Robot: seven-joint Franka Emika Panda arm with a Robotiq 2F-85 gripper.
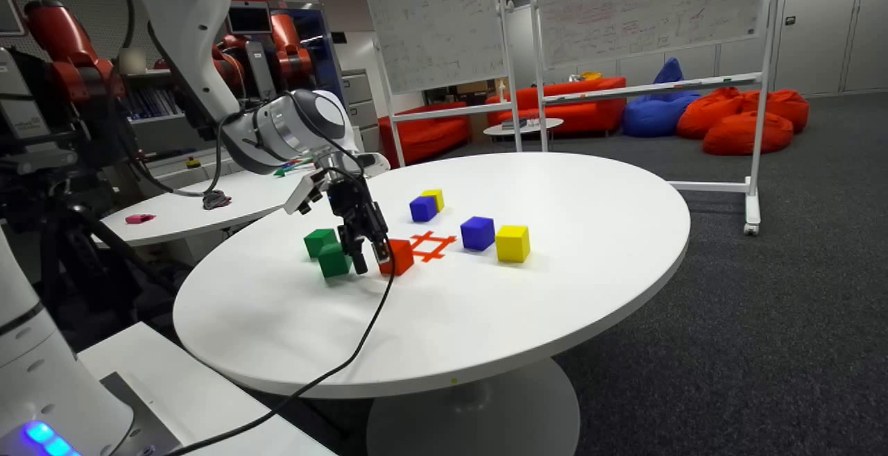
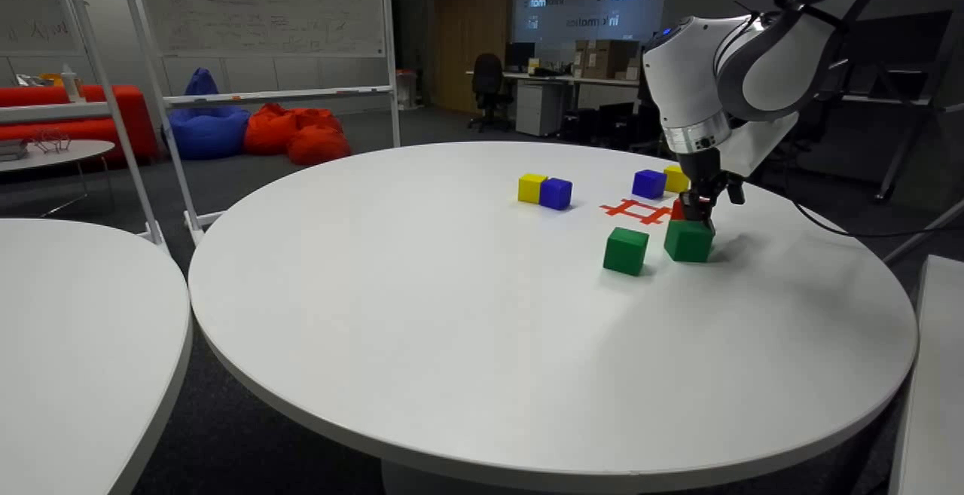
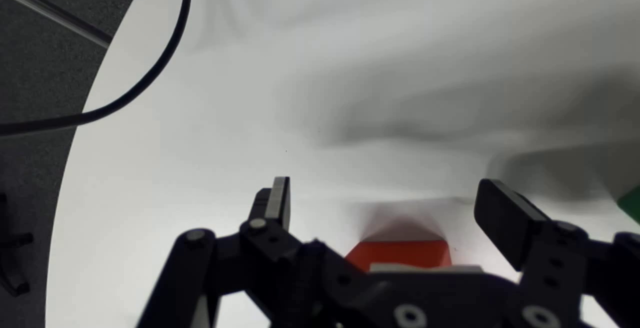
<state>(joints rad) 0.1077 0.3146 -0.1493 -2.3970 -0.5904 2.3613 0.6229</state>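
- Landmark: the red hash-shaped mark (image 1: 442, 246) on the round white counter (image 1: 590, 289).
- The red cube (image 1: 398, 259) sits just beside the mark; in both exterior views the pincer (image 3: 383, 183) overlaps part of it.
- The pincer's fingers (image 3: 505, 218) are spread well apart, with nothing clamped. In the wrist view the red cube shows within the sideways gap, set back toward the pincer's body, which hides some of it. Whether a finger touches it I cannot tell.
- In an exterior view, a green cube (image 2: 688, 241) and a second green cube (image 2: 626, 252) stand on the nearer side of the mark, the former close to the pincer.
- In an exterior view, a blue cube (image 1: 478, 233) stands near the mark, with a yellow cube (image 1: 513, 243) just past it; a further blue cube (image 1: 423, 209) and a further yellow cube (image 1: 434, 198) stand together behind the mark.
- Step in hand, as I judge it: lining up at the red cube beside the mark, ahead of any grip.
- Next move, as I judge it: a grip would call for centring the red cube in the gap, bringing the fingertips level with its sides, then closing, without nudging the neighbouring green cube or dragging the black cable (image 3: 150, 75) against anything near the mark.
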